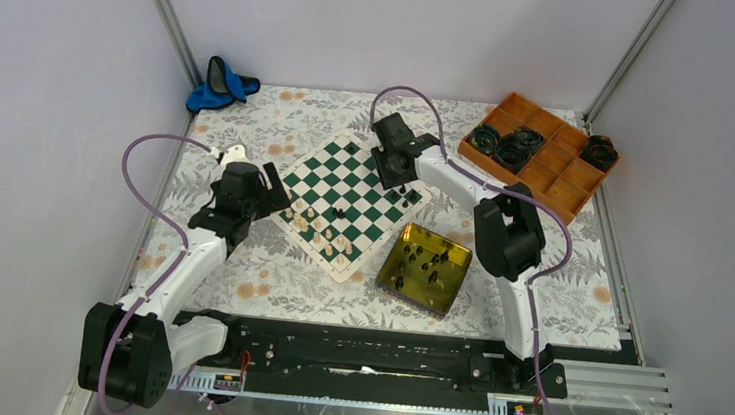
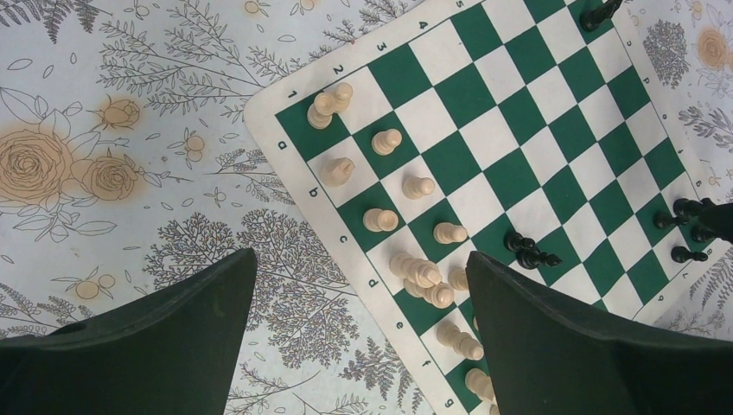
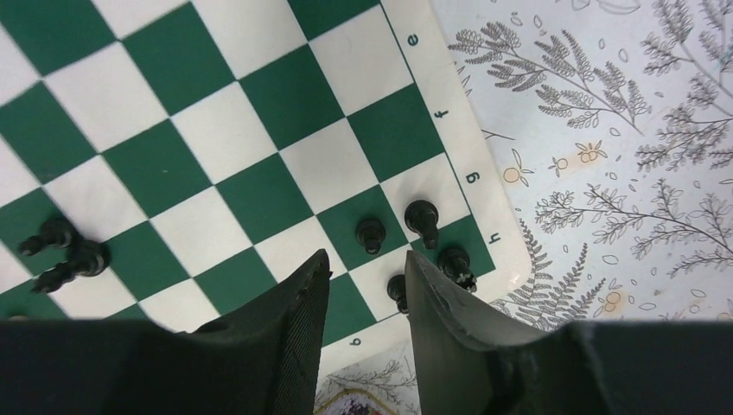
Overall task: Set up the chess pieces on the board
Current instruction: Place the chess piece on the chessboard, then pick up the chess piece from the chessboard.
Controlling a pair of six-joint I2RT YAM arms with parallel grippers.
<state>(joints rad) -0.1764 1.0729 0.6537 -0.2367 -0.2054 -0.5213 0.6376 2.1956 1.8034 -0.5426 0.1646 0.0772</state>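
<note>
Overhead and wrist views of two robot arms at a floral-cloth desk (image 1: 266, 284). Nearest the arm bases, right of centre: a yellow-gold tin tray (image 1: 444, 293) holding loose black chess pieces (image 1: 429, 259), tipped on their sides, long axes pointing every way. Just beyond it to the left: the green-and-white board (image 1: 350, 188), set diagonally. Along its near-left edge, cream pieces (image 2: 380, 220), some upright, some seemingly toppled together. Hovering above that edge, the left hand (image 1: 277, 198), spread fully wide, holding nothing. Mid-board, two black pieces (image 3: 62, 251) standing upright. At the far-right corner, four black pieces (image 3: 422, 218) upright. Over them, the right hand (image 3: 366, 264), parted about halfway, no grip visible, with one small piece in the gap beside a fingertip. Farthest back, an orange compartment tray (image 1: 548, 183). Likely next: another black piece from the tin, lying back toward the bases from the right hand and clearly nearer that arm than the left.
</note>
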